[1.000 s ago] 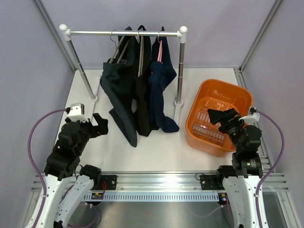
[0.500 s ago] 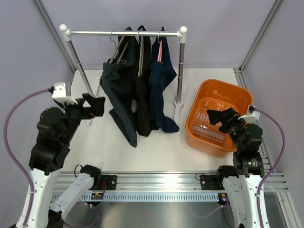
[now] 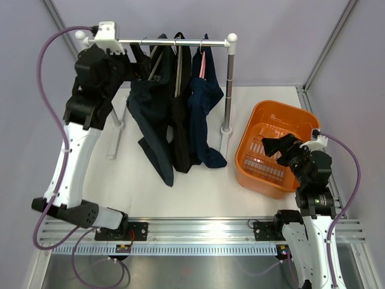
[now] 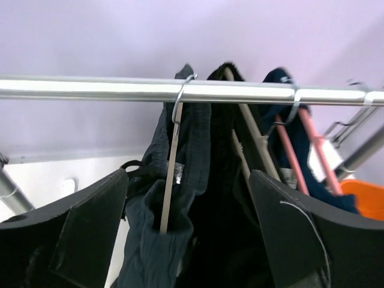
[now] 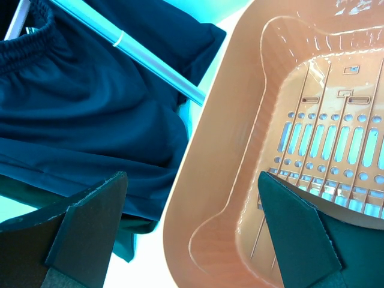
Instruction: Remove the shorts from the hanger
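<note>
Left wrist view: left gripper (image 4: 189, 237) spread wide and holding nothing, black fingers (image 4: 90, 240) framing the clothes on either side. Dead ahead and a little above, grey hanger (image 4: 170, 174) hooked by its wire over the shiny horizontal metal rail (image 4: 90, 87). Draped on it, limp dark teal-navy shorts (image 4: 195, 138), waistband bunched just under the rail. Beside them to the right, black shorts (image 4: 222, 180), then navy blue shorts (image 4: 277, 77) on a pink hanger (image 4: 292, 159). All three hanging lengthwise straight down, legs reaching toward the white tabletop (image 3: 198, 192) in the top view; touching it or not, cannot tell. Rail crosswise to the gripper's line of approach, so probably a matter of closing on the teal-navy cloth below the hanger's shoulder and drawing it down and off. Left arm clearly the nearer one, up at rail height just beside the teal-navy pair. Right gripper (image 3: 278, 146) well apart, likewise open wide and empty, over the orange plastic basket (image 3: 280, 103) beyond the rack's right post.
</note>
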